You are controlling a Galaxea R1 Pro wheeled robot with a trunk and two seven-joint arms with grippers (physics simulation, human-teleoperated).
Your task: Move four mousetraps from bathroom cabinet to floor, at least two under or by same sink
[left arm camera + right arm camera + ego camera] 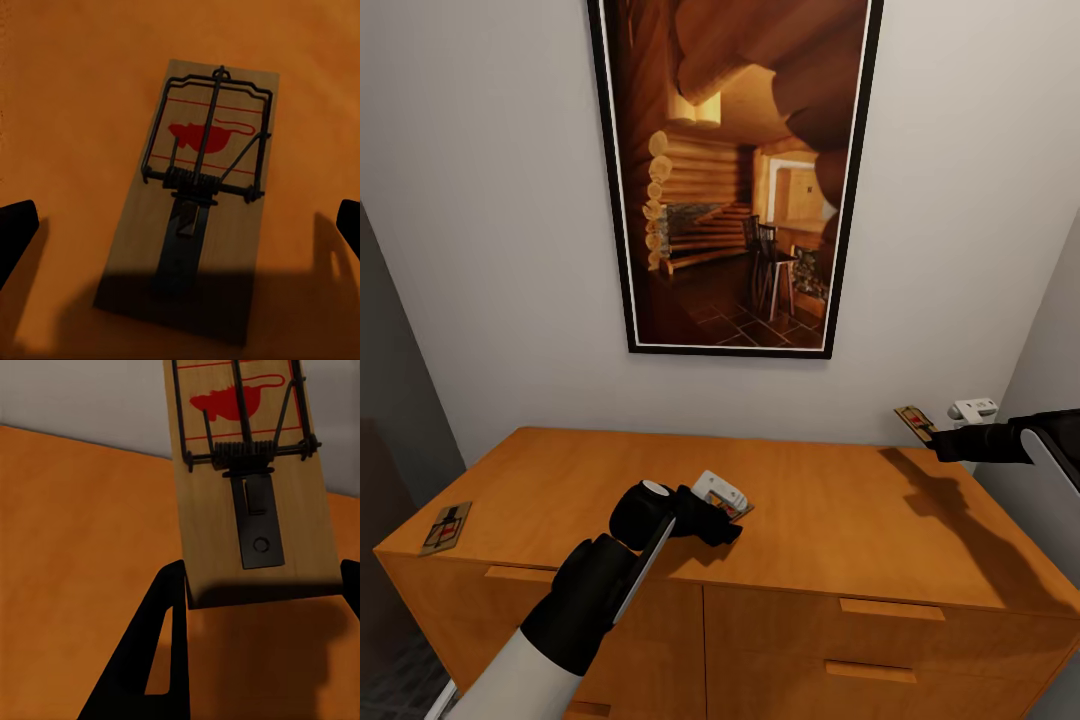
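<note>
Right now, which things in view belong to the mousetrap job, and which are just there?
Job:
- mousetrap held in the right gripper, raised above the cabinet top
- mousetrap under the open left gripper, lying flat on the cabinet top
- mousetrap at the cabinet's left corner

Just there:
- framed log-cabin picture on the wall
- cabinet drawers

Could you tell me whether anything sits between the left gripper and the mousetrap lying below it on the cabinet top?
Nothing visible does. The left gripper hovers with jaws spread wide on either side of the mousetrap, which lies flat on the bare cabinet top.
</note>
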